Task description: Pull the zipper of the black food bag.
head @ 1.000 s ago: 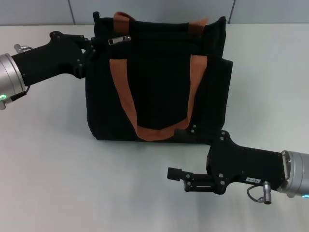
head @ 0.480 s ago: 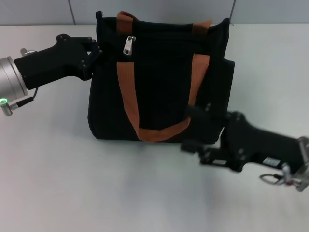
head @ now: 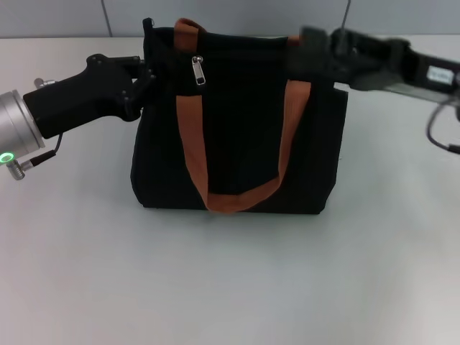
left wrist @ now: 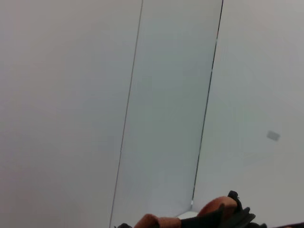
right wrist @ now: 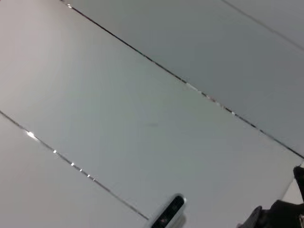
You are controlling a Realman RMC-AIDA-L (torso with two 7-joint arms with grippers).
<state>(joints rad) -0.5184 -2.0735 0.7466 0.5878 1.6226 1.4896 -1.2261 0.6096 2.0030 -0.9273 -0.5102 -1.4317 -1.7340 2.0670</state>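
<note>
Left tool against black food bag corner, fingertips indistinct.

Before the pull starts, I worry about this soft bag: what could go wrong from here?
The left gripper only meets the black food bag at one upper corner, so the bag might slide or tip. The zipper tab is small and hangs near the orange strap; the right gripper, arriving at the opposite top corner, could catch the strap instead.
</note>
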